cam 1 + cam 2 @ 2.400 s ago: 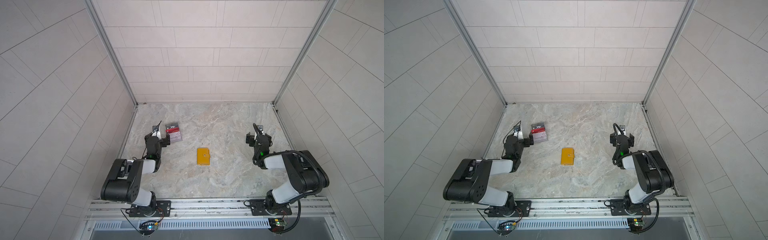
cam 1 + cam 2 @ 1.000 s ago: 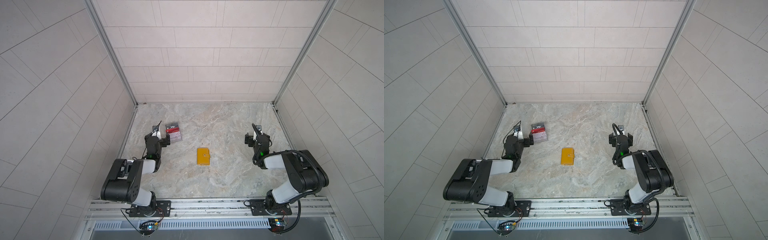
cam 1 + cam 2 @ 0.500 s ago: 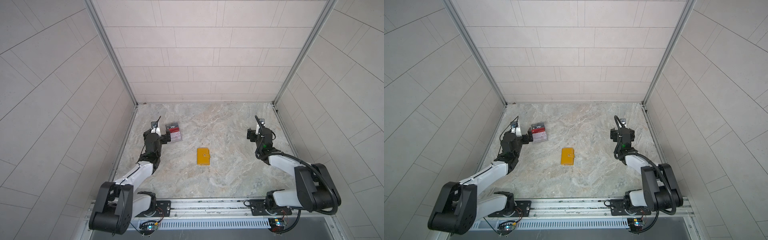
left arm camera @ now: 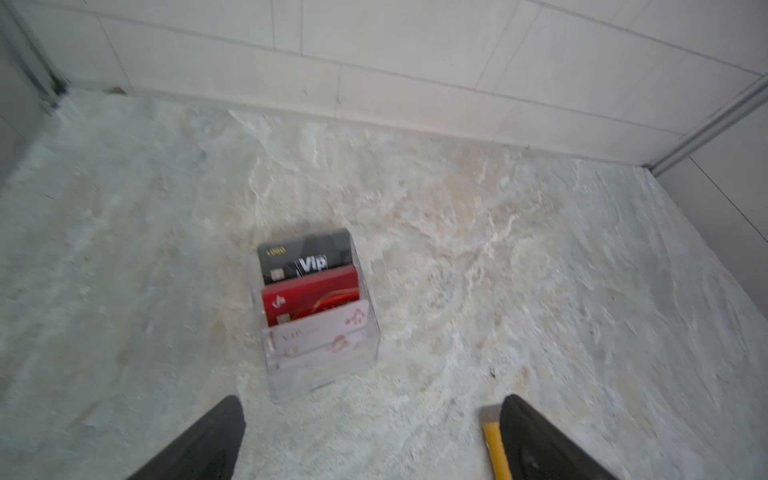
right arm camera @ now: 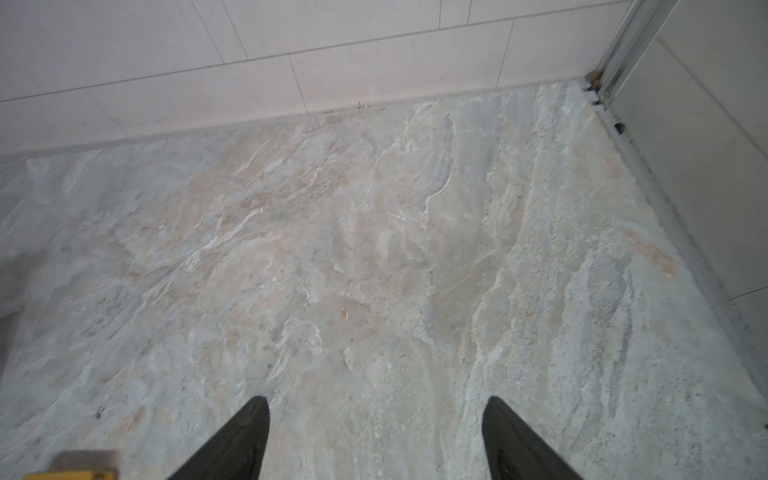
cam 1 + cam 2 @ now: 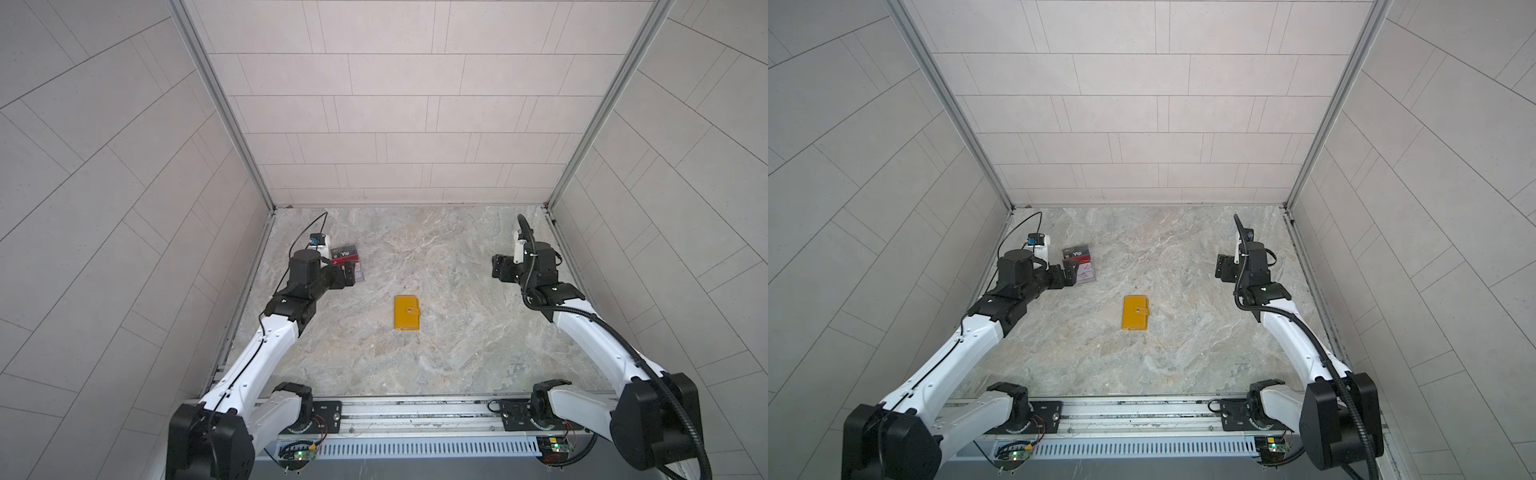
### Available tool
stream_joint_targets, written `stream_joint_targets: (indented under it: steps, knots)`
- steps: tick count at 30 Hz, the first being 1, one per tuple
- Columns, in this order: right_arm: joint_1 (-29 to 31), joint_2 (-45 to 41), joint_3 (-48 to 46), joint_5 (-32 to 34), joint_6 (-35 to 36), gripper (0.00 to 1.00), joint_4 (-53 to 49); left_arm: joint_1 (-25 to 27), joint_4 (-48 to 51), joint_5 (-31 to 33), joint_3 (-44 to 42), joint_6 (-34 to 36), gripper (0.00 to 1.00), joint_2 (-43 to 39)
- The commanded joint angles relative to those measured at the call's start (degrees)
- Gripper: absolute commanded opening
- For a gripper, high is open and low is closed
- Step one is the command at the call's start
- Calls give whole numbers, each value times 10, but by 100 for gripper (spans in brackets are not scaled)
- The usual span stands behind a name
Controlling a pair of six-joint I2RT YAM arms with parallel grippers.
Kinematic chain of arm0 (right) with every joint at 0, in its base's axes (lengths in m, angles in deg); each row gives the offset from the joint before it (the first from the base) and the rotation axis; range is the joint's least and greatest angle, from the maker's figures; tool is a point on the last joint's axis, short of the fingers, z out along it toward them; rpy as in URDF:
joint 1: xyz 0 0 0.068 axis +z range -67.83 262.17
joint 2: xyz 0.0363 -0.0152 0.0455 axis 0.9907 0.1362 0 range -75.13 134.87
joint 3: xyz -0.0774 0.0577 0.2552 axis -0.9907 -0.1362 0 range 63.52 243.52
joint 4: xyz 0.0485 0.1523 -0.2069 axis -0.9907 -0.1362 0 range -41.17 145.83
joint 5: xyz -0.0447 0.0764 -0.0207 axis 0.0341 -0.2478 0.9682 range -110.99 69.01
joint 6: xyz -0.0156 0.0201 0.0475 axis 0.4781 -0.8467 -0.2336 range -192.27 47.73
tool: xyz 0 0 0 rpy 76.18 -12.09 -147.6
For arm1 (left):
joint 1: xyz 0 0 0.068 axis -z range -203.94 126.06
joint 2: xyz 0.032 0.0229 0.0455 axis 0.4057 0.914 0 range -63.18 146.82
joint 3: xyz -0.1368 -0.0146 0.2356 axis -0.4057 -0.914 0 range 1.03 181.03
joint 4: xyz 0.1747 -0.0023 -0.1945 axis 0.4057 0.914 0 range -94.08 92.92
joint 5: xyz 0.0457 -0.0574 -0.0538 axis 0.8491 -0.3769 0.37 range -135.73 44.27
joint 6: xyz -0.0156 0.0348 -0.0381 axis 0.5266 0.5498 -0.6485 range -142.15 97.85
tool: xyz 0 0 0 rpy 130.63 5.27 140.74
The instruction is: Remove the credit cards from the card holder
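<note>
Mustard-yellow card holder (image 6: 407, 312) (image 6: 1135, 312) flat on the marbled stone tabletop (image 6: 449, 357), roughly midway between the two arms in both top views. Closed, with the snap-button tab folded over one long edge and fastened; no lettering legible on the cover. One yellow edge of it caught beside a finger in the left wrist view, one blurred corner at the frame border in the right wrist view. Well apart from it, toward the left wall, a clear tiered stand (image 6: 348, 266) (image 4: 320, 365) with three credit cards (image 4: 311, 291) upright in steps. At the back, a dark grey card (image 4: 307, 257) marked "LOGO" in small gold letters and "Vip" in bold white. In the middle, a red card (image 4: 309, 297) with a white mark too blurred to read. At the front, a white card (image 4: 320, 332) with faint "VIP" and scattered red marks. Left gripper (image 6: 351, 276) (image 4: 372, 401) just short of the stand, black fingers (image 4: 208, 440) spread wide, nothing between them, clear of the plastic in the wrist view. Right gripper (image 6: 498, 268) (image 5: 376, 399) on the far right over bare stone, well away from the holder, fingers parted, nothing gripped.
</note>
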Motion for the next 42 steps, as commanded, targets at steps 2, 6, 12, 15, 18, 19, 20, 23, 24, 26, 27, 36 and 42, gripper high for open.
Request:
stream_joint_targets:
  steps: [2, 6, 12, 15, 18, 19, 20, 23, 24, 26, 27, 36, 42]
  knots:
    - [6, -17, 19, -91, -61, 73, -119, 15, 33, -107, -43, -51, 100, -8]
    - [29, -20, 14, -124, -76, 72, -141, 35, -8, -134, -84, -81, 96, -5]
    - [116, 6, -1, -138, -103, 72, -122, 66, -37, -174, -102, -103, 89, 31]
    - [159, 32, -8, -139, -132, 71, -87, 80, -49, -173, -110, -109, 88, 39]
    - [202, 67, -6, -134, -156, 69, -57, 83, -67, -185, -122, -117, 86, 51]
    - [217, 83, -1, -131, -163, 69, -52, 84, -75, -190, -124, -121, 85, 59]
    - [230, 99, 5, -130, -168, 68, -48, 84, -84, -197, -128, -126, 83, 68]
    - [254, 149, 32, -139, -177, 65, -47, 88, -114, -212, -137, -138, 76, 94]
    - [257, 162, 41, -146, -181, 64, -48, 92, -122, -214, -139, -141, 74, 101]
    - [269, 193, 54, -150, -188, 61, -39, 101, -140, -218, -142, -145, 72, 116]
    - [274, 203, 58, -149, -191, 60, -33, 106, -145, -218, -142, -146, 72, 121]
    - [305, 278, 79, -171, -216, 55, 18, 145, -189, -211, -139, -170, 63, 173]
    - [314, 310, 86, -168, -219, 52, 22, 167, -210, -204, -130, -186, 62, 205]
